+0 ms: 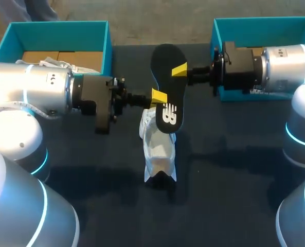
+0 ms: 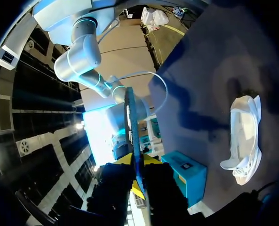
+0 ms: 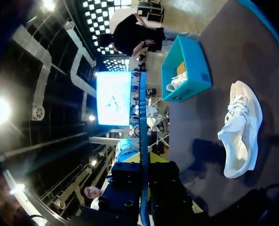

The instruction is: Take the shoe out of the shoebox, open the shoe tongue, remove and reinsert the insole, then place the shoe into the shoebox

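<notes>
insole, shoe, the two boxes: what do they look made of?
insole: thin, with a matte black face and a blue edge seen side-on; probably fabric-topped foam.
shoe: white, soft and creased, slumping at the opening; looks like textile or mesh, but the weave is too small to tell.
left shoebox and right shoebox: matte teal walls, plain brown floor inside the left one; likely cardboard.

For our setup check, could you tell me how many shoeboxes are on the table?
2. The left shoebox sits at the table's far left, beside the left arm; the right shoebox at the far right, partly behind the right arm.
</notes>
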